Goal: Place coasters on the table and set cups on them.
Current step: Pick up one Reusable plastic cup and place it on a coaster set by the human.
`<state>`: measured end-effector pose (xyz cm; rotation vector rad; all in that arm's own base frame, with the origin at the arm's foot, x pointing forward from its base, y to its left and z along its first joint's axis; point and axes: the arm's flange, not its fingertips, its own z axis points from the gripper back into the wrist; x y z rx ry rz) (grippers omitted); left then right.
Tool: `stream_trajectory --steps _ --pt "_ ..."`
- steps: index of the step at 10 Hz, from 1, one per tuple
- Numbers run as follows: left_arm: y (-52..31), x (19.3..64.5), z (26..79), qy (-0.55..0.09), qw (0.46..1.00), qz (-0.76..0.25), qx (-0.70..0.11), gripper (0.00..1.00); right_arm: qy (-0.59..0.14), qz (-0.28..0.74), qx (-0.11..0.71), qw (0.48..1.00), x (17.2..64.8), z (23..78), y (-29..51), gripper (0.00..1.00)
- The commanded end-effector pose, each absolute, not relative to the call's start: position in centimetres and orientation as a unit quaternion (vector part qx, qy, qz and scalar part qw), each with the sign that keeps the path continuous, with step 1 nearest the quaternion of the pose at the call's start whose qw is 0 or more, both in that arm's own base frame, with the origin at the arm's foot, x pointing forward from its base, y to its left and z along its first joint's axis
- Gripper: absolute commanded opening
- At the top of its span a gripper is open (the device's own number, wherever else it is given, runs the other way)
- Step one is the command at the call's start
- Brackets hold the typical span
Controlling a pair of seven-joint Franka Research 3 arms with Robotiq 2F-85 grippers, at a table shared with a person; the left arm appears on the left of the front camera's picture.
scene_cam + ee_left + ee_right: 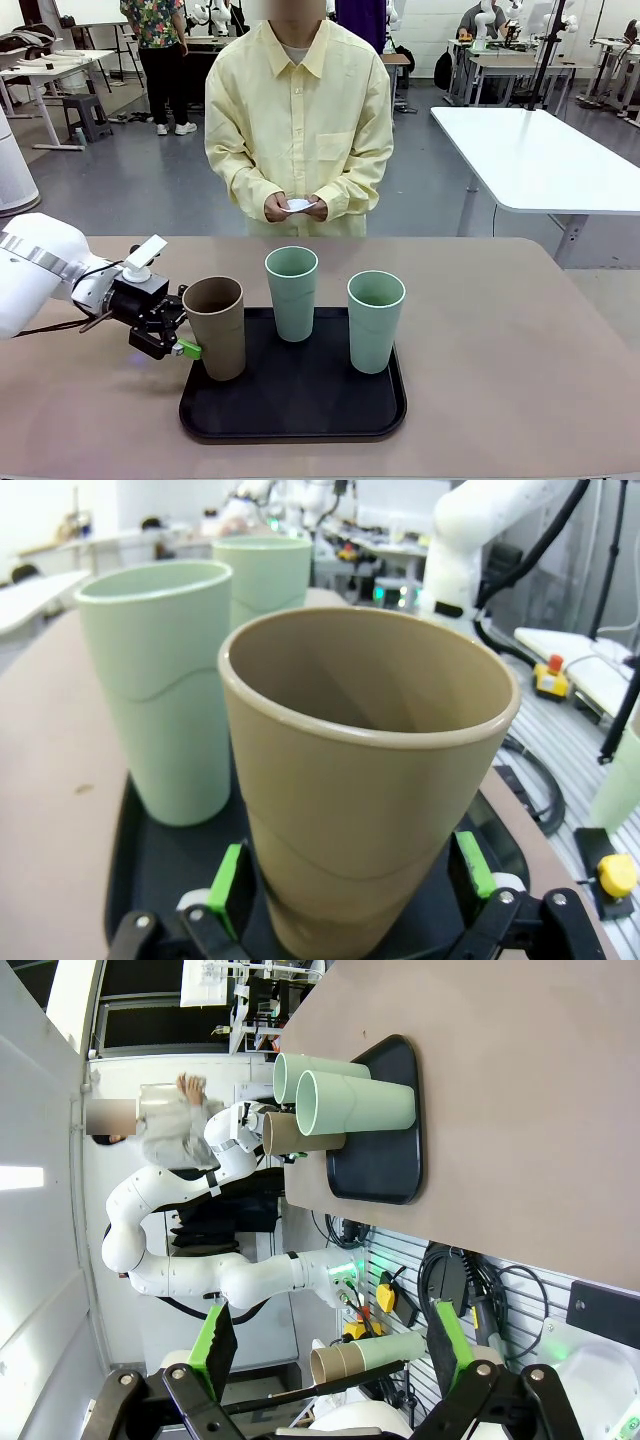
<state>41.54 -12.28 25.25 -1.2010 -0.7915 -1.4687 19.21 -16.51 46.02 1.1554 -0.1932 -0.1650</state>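
Three cups stand on the black tray (290, 418): tan cup (215, 325), sage green cup (291, 292), second sage green cup (375, 320). Coasters (298, 206): in the person's hands, none on the table (520, 350). Left claw (350, 875): wide, straddling the tan cup. Right claw (325, 1345): wide, empty. Every placement is outstanding.

Nearest green cup (291, 293) close beside tan cup (215, 327)

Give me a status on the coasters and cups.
Done: nothing; no coaster lies on the table, and the person holds the coasters. In hand: the open left gripper straddles the tan cup on the black tray. Left: lay coasters, move the tan cup and both green cups onto them.
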Motion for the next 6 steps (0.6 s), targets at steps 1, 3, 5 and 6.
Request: stream_trajectory --steps 1,3,5,6 --pt "-12.83 40.40 24.96 -0.335 0.492 -0.632 -0.496 1.00 -0.098 -0.071 0.550 0.827 19.34 46.02 -16.69 1.00" --pt "-13.18 40.24 24.76 -0.344 0.476 -0.636 -0.500 1.00 -0.098 -0.071 0.550 0.827 19.34 46.02 -16.69 1.00" --pt "-13.18 40.33 24.70 -0.355 0.469 -0.634 -0.503 0.78 -0.098 -0.071 0.550 0.827 19.34 46.02 -16.69 1.00" --pt "-13.20 40.36 24.78 -0.361 0.460 -0.636 -0.503 0.44 -0.098 -0.071 0.550 0.827 19.34 46.02 -16.69 1.00"
